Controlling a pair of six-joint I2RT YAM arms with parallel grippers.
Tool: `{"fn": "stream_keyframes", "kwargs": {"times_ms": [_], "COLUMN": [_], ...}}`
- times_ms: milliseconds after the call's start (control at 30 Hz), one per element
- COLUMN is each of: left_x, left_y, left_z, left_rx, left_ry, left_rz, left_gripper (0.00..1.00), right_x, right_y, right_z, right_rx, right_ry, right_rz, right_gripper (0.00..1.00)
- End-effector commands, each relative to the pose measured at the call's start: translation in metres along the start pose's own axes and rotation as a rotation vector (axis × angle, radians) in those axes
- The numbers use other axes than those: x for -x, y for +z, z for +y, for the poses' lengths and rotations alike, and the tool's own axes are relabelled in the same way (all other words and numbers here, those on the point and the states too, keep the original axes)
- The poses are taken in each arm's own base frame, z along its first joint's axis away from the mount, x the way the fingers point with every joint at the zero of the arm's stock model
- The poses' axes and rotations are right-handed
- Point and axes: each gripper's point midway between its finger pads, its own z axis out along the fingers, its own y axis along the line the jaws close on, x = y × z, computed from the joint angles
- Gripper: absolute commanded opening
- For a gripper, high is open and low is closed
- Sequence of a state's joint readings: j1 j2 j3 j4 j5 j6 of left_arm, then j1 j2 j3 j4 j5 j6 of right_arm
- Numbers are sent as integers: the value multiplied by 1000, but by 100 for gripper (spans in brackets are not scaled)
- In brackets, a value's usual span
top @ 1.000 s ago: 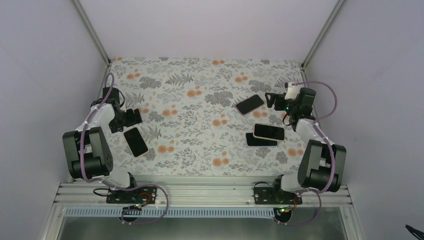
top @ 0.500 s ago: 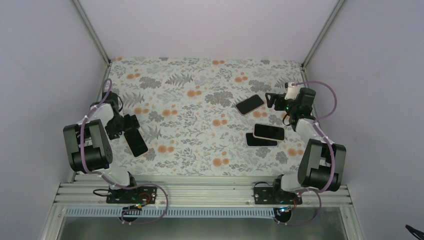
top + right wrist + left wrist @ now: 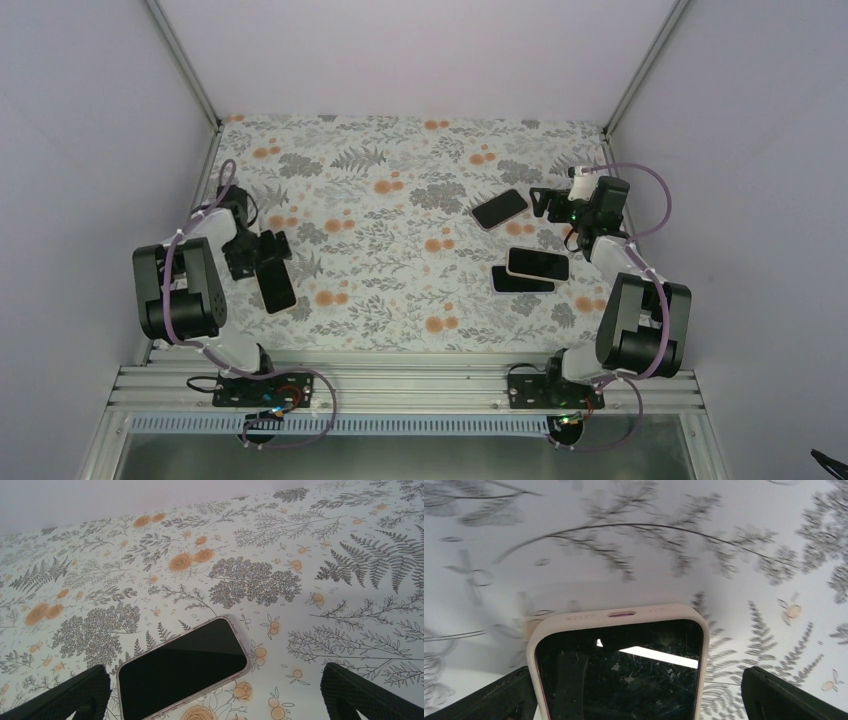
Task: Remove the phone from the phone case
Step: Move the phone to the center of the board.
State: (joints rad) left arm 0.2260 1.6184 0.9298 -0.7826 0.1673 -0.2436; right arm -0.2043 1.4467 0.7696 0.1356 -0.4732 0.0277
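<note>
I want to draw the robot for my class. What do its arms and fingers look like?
The left arm and right arm both have chunky black joints linked by white tubes. A lilac cable loops along each one. The right arm shows a small green light near its wrist. The fingers are black, with bumpy, grippy pads.

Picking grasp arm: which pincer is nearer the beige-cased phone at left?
Left. The left pincer straddles the beige-cased phone; the right pincer is across the table.
</note>
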Motion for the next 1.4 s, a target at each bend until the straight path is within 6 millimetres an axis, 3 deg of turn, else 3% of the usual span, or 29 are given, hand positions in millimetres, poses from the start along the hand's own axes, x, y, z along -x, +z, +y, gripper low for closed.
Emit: {"fn": "stream_keyframes", "kwargs": {"times_ms": [0,100,433,700,900,1067,1367], "left_x": [-9,-9,-6,1,0,-14,-25], "left_y": [4,2,3,-15,-22,-22,-10], "left_z": [-31,-46,-70,-92,-90,-96,-77], "left_rx": [-43,-30,74,154,186,160,220], "left_ry": [116,188,428,678,785,890,935], "left_rz": [7,-1,-37,-96,-57,-6,96], "left_gripper": [100,100,96,100,100,100,100], "right_x": [4,5,6,8,8,8,7], "right_y": [1,0,-2,-4,-5,-6,-6], "right_z": [-3,-3,-5,-6,-7,-7,-8], "right_rx": [-9,-11,-14,-17,-20,-22,-24], "right_ry": [-3,-4,-1,1,-5,-7,-7], "right_rz": [-15,-18,-23,-28,-28,-29,-30], "right_gripper": [99,99,99,99,99,99,99]}}
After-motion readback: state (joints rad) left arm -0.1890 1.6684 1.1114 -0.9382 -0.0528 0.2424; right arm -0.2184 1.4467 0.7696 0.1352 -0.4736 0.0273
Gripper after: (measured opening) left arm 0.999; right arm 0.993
